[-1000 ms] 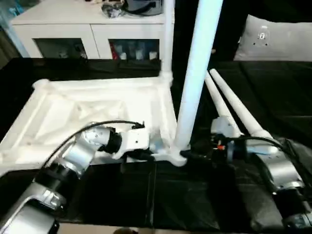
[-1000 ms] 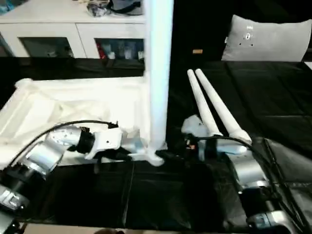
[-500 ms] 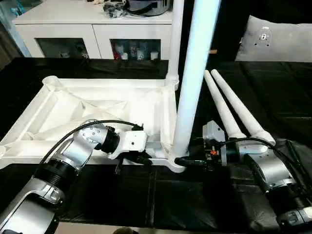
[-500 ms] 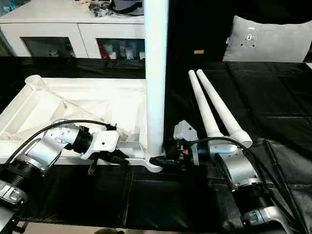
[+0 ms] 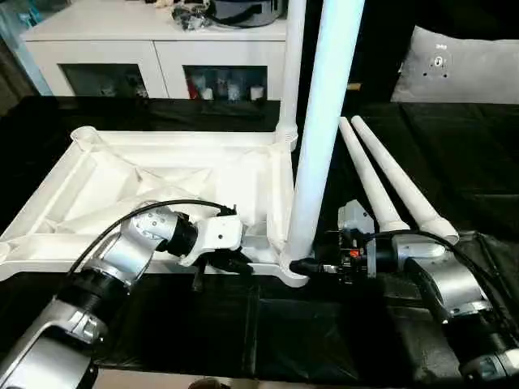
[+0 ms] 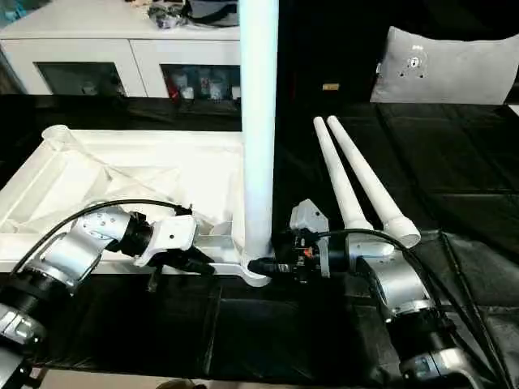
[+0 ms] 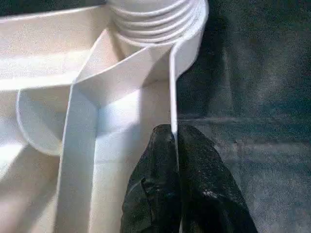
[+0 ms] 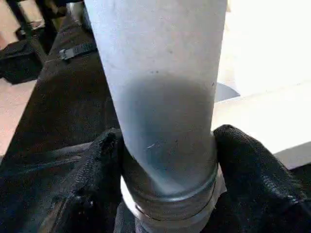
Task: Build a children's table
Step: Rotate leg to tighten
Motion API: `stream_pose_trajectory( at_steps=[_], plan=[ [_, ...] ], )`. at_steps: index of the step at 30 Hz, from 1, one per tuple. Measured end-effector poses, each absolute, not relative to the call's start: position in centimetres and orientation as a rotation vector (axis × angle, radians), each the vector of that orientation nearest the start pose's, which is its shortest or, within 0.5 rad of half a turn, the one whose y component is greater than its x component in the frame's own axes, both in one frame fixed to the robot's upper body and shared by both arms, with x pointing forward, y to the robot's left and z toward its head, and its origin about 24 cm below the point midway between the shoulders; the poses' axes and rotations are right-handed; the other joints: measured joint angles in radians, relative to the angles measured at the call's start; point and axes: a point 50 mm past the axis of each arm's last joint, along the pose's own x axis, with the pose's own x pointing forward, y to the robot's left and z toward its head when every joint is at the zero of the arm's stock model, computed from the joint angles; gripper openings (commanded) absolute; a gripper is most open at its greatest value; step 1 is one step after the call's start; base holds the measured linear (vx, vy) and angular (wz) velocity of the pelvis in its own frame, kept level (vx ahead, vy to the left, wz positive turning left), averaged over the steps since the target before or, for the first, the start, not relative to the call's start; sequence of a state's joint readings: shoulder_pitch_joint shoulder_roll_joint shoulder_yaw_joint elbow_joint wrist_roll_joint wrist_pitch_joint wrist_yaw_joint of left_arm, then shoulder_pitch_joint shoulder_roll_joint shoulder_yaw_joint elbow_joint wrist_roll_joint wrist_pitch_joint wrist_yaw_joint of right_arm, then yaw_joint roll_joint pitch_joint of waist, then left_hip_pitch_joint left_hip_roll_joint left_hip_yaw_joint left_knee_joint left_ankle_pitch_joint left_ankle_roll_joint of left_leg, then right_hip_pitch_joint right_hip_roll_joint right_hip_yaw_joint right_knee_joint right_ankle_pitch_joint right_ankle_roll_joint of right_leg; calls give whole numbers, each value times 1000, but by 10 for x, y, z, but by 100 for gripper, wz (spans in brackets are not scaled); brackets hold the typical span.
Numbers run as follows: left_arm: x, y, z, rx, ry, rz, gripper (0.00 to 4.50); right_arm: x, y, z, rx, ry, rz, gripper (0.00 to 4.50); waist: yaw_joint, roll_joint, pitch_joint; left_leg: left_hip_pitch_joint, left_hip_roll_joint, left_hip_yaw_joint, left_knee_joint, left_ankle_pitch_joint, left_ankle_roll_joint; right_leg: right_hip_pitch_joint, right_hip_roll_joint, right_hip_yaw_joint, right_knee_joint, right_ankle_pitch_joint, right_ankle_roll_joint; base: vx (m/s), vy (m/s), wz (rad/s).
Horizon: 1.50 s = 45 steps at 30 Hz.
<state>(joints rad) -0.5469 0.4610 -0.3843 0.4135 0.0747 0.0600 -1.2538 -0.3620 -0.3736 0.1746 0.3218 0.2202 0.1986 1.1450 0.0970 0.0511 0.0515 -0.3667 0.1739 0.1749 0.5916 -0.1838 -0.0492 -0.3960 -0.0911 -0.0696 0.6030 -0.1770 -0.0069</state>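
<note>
Our left gripper [image 7: 176, 145] has its jaws pinched on the tabletop [image 5: 162, 174] rim, steadying it; right gripper [image 8: 167, 145] jaws clasp the upright leg [image 5: 320, 130] at its socket for seating.

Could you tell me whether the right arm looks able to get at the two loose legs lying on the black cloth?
Probably yes: the two loose legs lie just beyond the right gripper with nothing between, but it is clamped on the upright leg and must let go first.
</note>
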Motion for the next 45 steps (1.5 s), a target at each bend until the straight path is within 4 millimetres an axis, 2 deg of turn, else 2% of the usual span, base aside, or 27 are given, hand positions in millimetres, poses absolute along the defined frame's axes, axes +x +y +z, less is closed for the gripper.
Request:
stream_pose_trajectory(
  at_steps=[3, 4, 6, 9, 15, 16, 17, 20, 22, 24, 27, 32, 33, 35, 39, 45],
  plan=[
    [305, 132, 58, 561, 465, -1296, 0, 291, -133, 46, -52, 290, 1099, 261, -16, 0, 0, 1, 0, 0, 0, 0, -1, -1, 0, 1, 0, -4, 6, 0, 0, 0],
    [306, 128, 57, 532, 472, -1243, 0, 295, -130, 45, -40, 285, 1028, 261, -26, 0, 0, 2, -1, 0, 0, 0, -1, -1, 0, 0, -2, -4, 6, 0, 0, 0],
    [306, 117, 55, 460, 466, -1131, 0, 305, -124, 43, 18, 277, 878, 261, -46, 0, 0, 1, -1, 0, 2, 1, -1, -2, -1, 1, -3, -4, 6, 0, 0, 0],
    [305, 99, 50, 368, 448, -1027, 0, 316, -119, 44, 61, 273, 727, 256, -60, -1, 0, -1, -1, 0, 2, 1, -1, -2, -1, 0, -8, -4, 6, 0, 0, 0],
    [307, 75, 49, 332, 428, -876, 0, 330, -110, 47, 81, 260, 535, 256, -55, -1, 0, -3, -1, 0, 0, 1, -1, -3, -1, 0, -8, -3, 5, 0, 0, 0],
    [307, 73, 50, 338, 423, -871, 0, 330, -109, 47, 85, 252, 521, 304, -53, -1, 0, -3, -1, 0, 0, 1, -1, -3, -1, 0, -8, -3, 5, 0, 0, 0],
    [307, 73, 50, 346, 420, -870, 0, 331, -109, 47, 89, 246, 515, 316, -52, -1, 0, -3, -1, 0, -1, 0, -1, -3, -1, 0, -8, -3, 5, 0, 0, 0],
    [306, 71, 53, 368, 406, -877, 0, 330, -109, 47, 99, 227, 511, 316, -47, -1, 0, -6, -1, 0, -2, -1, 1, -5, 0, 0, -8, 1, -1, 0, 0, 0],
    [306, 70, 54, 377, 397, -883, 0, 330, -110, 48, 107, 218, 507, 358, -44, 0, 0, -8, -1, 0, -2, -2, 2, -7, 0, 0, -8, 1, -1, 0, 0, 0],
    [306, 71, 55, 385, 389, -891, 0, 328, -112, 49, 111, 206, 519, 360, -40, 0, 0, -9, -1, 0, -4, -2, 3, -8, 0, -1, -8, 1, -1, 0, 0, 0],
    [305, 73, 55, 408, 378, -932, 0, 320, -126, 47, 79, 183, 564, 399, -32, 0, 0, -12, -1, -1, -4, -2, 3, -9, 0, -2, -9, 1, -1, 0, 0, 0],
    [304, 78, 55, 430, 370, -999, 0, 308, -144, 44, 8, 183, 677, 434, -23, 1, 1, -15, -1, -2, -1, -1, 2, -10, 0, -2, -8, 2, -1, 0, 0, 0],
    [304, 79, 55, 437, 367, -1029, 0, 304, -154, 44, -28, 192, 728, 448, -18, 2, 1, -16, -1, -2, 0, -1, 3, -10, 0, -2, -8, 2, -1, 0, 0, 0],
    [303, 82, 55, 447, 362, -1065, 0, 297, -165, 45, -60, 207, 790, 448, -10, 2, 1, -16, -1, -2, 0, -1, 3, -10, 0, -2, -8, 2, -1, 0, 0, 0],
    [302, 89, 55, 474, 363, -1138, 0, 289, -174, 50, -68, 207, 882, 448, -9, 3, 1, -16, 0, -2, 1, -1, 3, -10, 0, -2, -7, 3, 0, 0, 0, 0],
    [297, 107, 58, 544, 363, -1290, 0, 283, -178, 62, -111, 191, 1006, 448, -3, 3, 0, -16, 0, -2, 1, -1, 3, -10, 0, -2, -7, 3, -1, 0, 0, 0]
  ],
)
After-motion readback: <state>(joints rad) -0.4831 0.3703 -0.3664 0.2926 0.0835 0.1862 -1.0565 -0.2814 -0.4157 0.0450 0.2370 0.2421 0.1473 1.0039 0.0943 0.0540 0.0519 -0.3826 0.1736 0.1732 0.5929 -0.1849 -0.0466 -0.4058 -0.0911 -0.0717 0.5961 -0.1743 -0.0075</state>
